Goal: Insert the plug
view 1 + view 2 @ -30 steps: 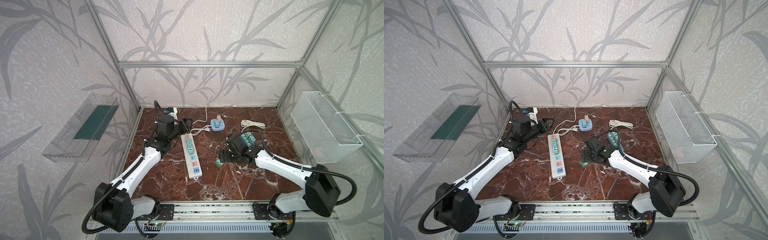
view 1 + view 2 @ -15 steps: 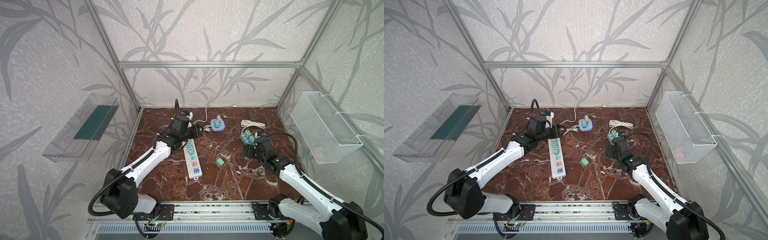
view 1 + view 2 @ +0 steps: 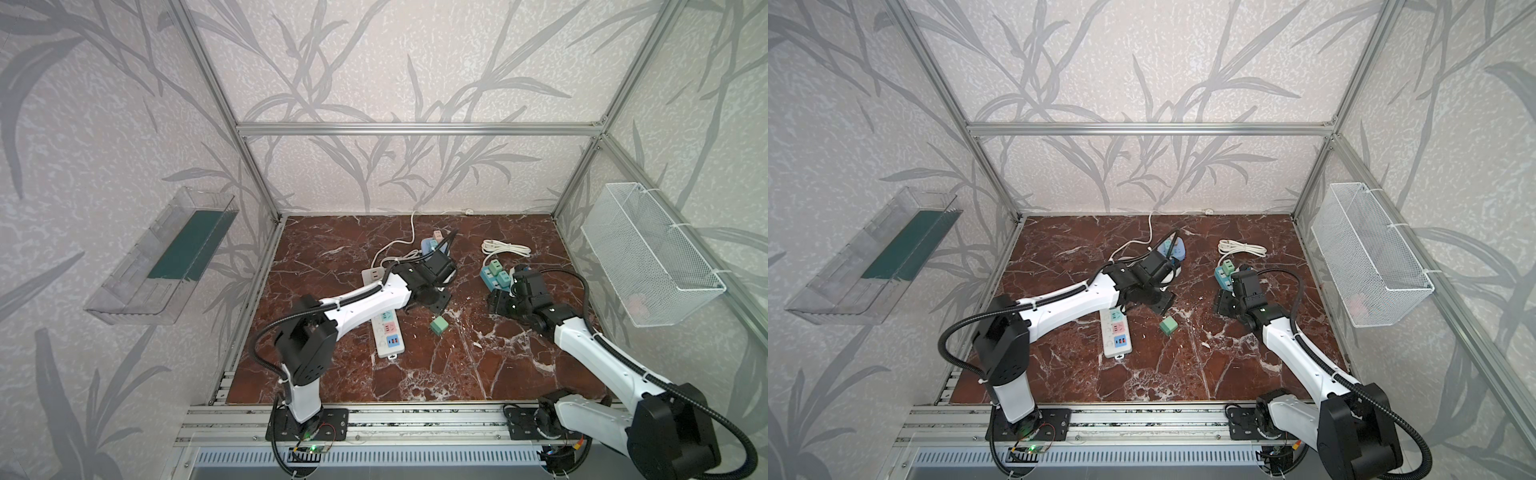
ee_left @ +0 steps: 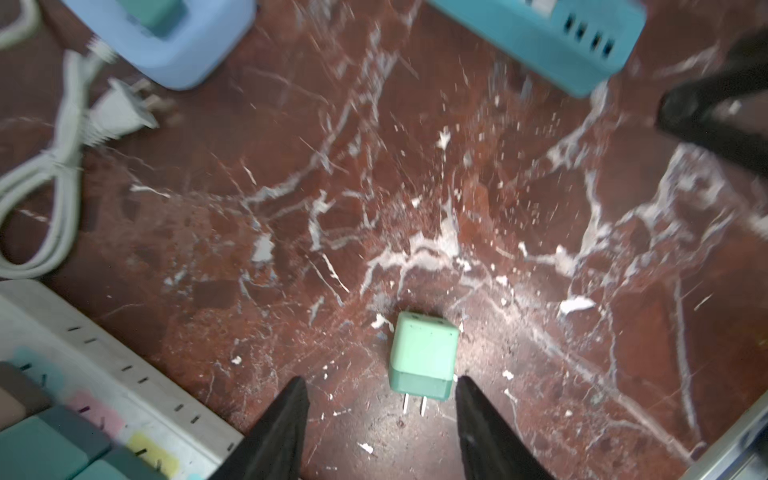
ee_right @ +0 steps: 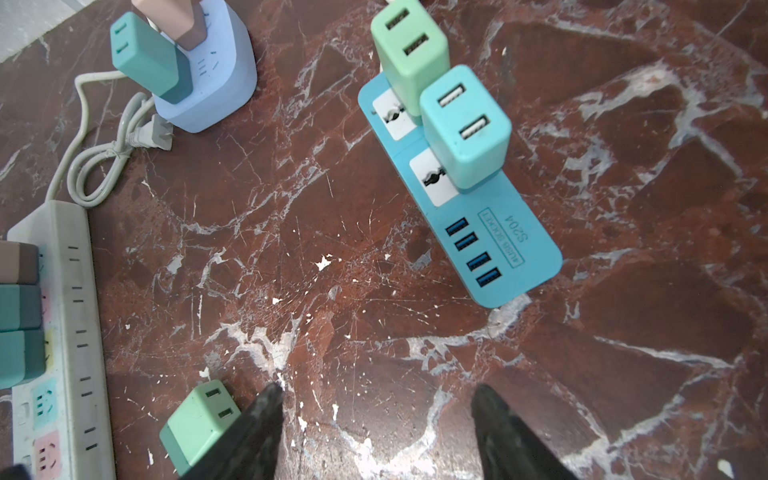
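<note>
A mint-green plug (image 3: 438, 325) (image 3: 1168, 325) lies loose on its side on the marble, right of the white power strip (image 3: 386, 332) (image 3: 1117, 336). In the left wrist view the plug (image 4: 424, 357) rests just ahead of my open left gripper (image 4: 380, 382), close to one fingertip, its two prongs pointing back at me. In a top view the left gripper (image 3: 432, 305) hovers just behind the plug. My right gripper (image 5: 376, 390) (image 3: 498, 305) is open and empty beside the teal power strip (image 5: 478, 216), with the plug (image 5: 199, 424) off to one side of it.
The teal power strip (image 3: 494, 278) carries two adapters. A light-blue cube socket (image 3: 432, 245) with adapters stands at the back. A white cable coil (image 3: 505, 248) lies behind the teal strip. A wire basket (image 3: 648, 257) hangs on the right wall, a clear tray (image 3: 166, 257) on the left.
My right gripper left the green plug on the marble and pulled back right to the teal strip, jaws narrowing somewhat. My left arm swung from back left across the white strip to the plug.
</note>
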